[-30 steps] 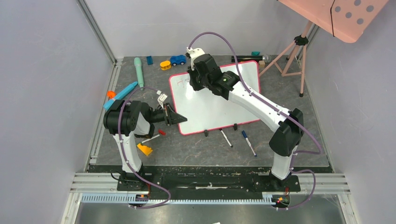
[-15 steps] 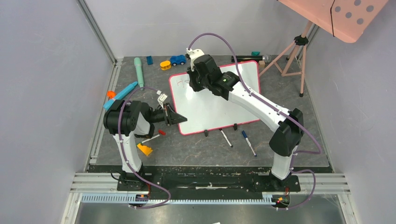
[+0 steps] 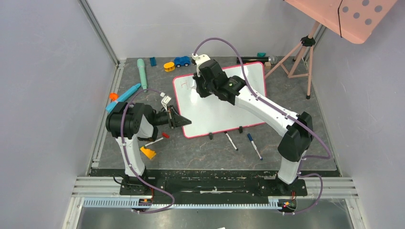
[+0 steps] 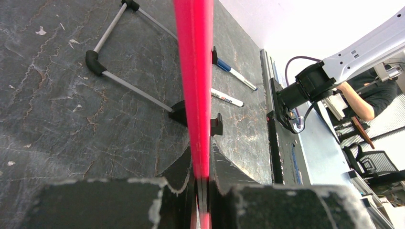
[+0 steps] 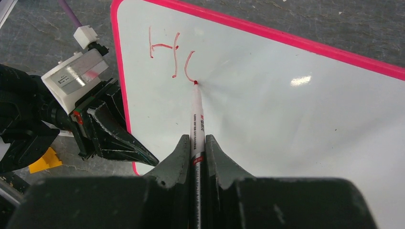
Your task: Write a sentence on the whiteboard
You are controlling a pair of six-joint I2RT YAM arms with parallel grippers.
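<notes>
The whiteboard [image 3: 224,107] with its pink-red frame stands tilted on the table, its writing face [image 5: 286,119] glossy white. The sentence [image 5: 165,52] shows as a red "H" and one curved stroke at the board's upper left corner [image 3: 187,84]. My right gripper [image 5: 195,140] is shut on a white red-ink marker [image 5: 197,117], whose tip touches the board at the curve's lower end. In the top view the right gripper [image 3: 201,88] hangs over that corner. My left gripper [image 3: 184,121] is shut on the board's frame [image 4: 193,71] at its near left edge.
Two loose markers [image 3: 231,141] [image 3: 254,146] lie in front of the board's black feet. Toys sit at the back and left: a blue car [image 3: 182,61], a yellow piece [image 3: 169,66], a teal tool [image 3: 142,72], an orange wedge [image 3: 148,152]. A pink perforated panel on a tripod [image 3: 353,16] stands back right.
My right gripper has shifted slightly toward the near edge with the marker, and a curved red stroke now follows the "H". The left arm has not moved.
</notes>
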